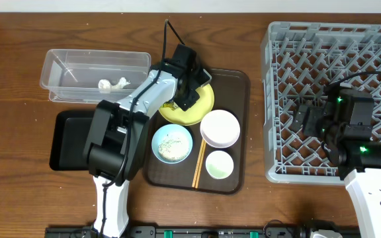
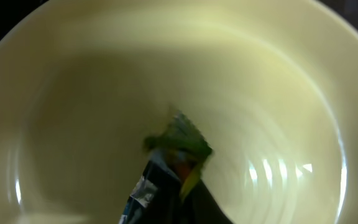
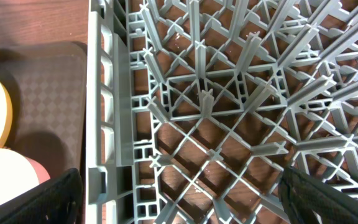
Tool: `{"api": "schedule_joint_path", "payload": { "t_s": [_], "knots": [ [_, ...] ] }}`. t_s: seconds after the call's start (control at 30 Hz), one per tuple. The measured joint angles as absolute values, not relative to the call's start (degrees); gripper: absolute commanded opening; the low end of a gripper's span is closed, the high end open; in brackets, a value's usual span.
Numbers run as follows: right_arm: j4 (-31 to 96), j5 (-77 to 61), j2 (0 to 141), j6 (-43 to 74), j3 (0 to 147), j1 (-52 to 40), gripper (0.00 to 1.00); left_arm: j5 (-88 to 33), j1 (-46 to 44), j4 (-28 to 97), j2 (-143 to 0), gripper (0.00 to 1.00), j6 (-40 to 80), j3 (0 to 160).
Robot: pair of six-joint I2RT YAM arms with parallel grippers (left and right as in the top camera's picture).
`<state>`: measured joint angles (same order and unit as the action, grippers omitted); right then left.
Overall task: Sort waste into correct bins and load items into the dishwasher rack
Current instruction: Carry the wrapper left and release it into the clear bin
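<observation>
My left gripper (image 1: 192,91) is low over the yellow-green plate (image 1: 200,111) on the brown serving tray. In the left wrist view the plate (image 2: 272,99) fills the frame, and the dark fingers (image 2: 173,186) are shut on the crumpled green-orange snack wrapper (image 2: 180,142). My right gripper (image 1: 307,120) hovers open and empty over the left part of the grey dishwasher rack (image 1: 376,46), which also shows in the right wrist view (image 3: 204,99). The fingers (image 3: 182,196) sit at the frame's sides. A white scrap (image 1: 111,84) lies in the clear tub (image 1: 65,63).
The brown serving tray (image 1: 233,86) also holds a white bowl (image 1: 219,127), a light blue bowl (image 1: 172,143) with rice crumbs, a small white cup (image 1: 218,164) and chopsticks (image 1: 199,162). The black tray (image 1: 68,142) lies in front of the tub.
</observation>
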<state>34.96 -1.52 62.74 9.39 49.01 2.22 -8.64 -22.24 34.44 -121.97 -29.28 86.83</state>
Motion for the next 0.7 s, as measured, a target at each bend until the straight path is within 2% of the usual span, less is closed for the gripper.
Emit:
{"api": "schedule_joint_path", "payload": {
  "t_s": [0.2, 0.4, 0.53, 0.7],
  "knots": [
    [35.0, -1.52, 62.74, 9.39, 49.01, 2.22, 0.99, -8.36, -22.17, 36.53, -116.53, 0.06, -26.41, 86.17],
    [34.94, -1.52, 62.74, 9.39, 49.01, 2.22, 0.99, -8.4, -20.49, 36.91, -104.01, 0.06, -23.51, 85.97],
    [34.94, -1.52, 62.74, 9.39, 49.01, 2.22, 0.99, -8.36, -16.23, 36.07, -99.09, 0.06, -22.65, 85.97],
    [34.94, -1.52, 62.74, 9.39, 49.01, 2.22, 0.99, -7.73, -7.31, 33.28, -99.46, 0.09, -21.67, 85.95]
  ]
}}
